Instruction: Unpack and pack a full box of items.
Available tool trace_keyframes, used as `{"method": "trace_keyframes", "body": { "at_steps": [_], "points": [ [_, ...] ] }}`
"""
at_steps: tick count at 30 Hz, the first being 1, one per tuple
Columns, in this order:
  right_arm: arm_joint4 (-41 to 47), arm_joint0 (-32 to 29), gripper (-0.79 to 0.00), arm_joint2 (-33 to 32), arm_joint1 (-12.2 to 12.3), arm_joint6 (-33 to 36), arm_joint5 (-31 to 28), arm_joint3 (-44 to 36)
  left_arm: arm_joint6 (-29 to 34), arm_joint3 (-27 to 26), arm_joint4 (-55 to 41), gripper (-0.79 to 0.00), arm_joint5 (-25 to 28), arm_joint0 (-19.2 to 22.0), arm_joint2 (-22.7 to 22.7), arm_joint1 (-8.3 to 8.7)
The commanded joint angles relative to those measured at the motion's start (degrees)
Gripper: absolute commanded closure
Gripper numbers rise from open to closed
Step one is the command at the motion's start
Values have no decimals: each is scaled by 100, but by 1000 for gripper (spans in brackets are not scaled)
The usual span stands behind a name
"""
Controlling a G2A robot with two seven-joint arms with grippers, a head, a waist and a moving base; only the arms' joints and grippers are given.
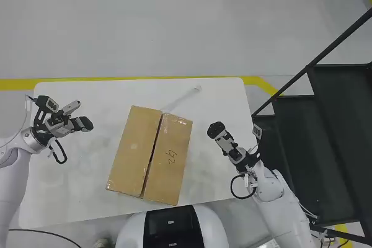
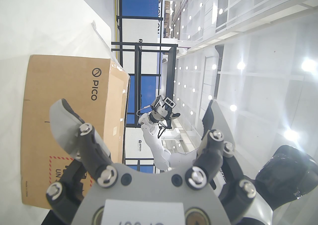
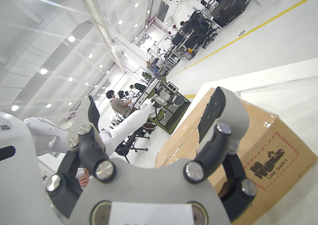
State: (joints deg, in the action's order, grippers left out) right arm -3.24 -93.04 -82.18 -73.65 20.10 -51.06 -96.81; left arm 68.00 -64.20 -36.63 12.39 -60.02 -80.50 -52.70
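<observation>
closed cardboard box (image 1: pixel 150 155) bears a red-dashed hazard label (image 3: pixel 270 164) and handwriting (image 1: pixel 172 156); left tool (image 2: pixel 136 109) and right tool (image 3: pixel 154 100) spread, empty.

A white bench (image 1: pixel 68 192) with rounded corners carries a closed cardboard box (image 1: pixel 150 154) at about its middle (flaps folded down but not taped shut, set askew to the bench's edges). A thin clear strip (image 1: pixel 187 95) lies near the far edge, close to the box.
</observation>
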Motion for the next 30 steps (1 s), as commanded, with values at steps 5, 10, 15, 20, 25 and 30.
{"method": "trace_keyframes", "body": {
  "at_steps": [5,10,15,20,25,30],
  "points": [
    [0,0,-784,0,0,0,0,0,0,0,0,-784,0,0,0,0],
    [0,0,-785,0,0,0,0,0,-67,-84,147,-785,-28,-45,58,-3],
    [0,0,-785,0,0,0,0,0,305,-289,132,-785,172,-387,67,12],
    [0,0,-785,0,0,0,0,0,878,-323,416,-785,210,-580,-9,84],
    [0,0,-785,0,0,0,0,0,1012,-413,377,-785,381,-893,-41,101],
    [-181,43,-785,-26,5,17,70,-12,1430,-373,418,-785,454,-959,-27,126]
  ]
}}
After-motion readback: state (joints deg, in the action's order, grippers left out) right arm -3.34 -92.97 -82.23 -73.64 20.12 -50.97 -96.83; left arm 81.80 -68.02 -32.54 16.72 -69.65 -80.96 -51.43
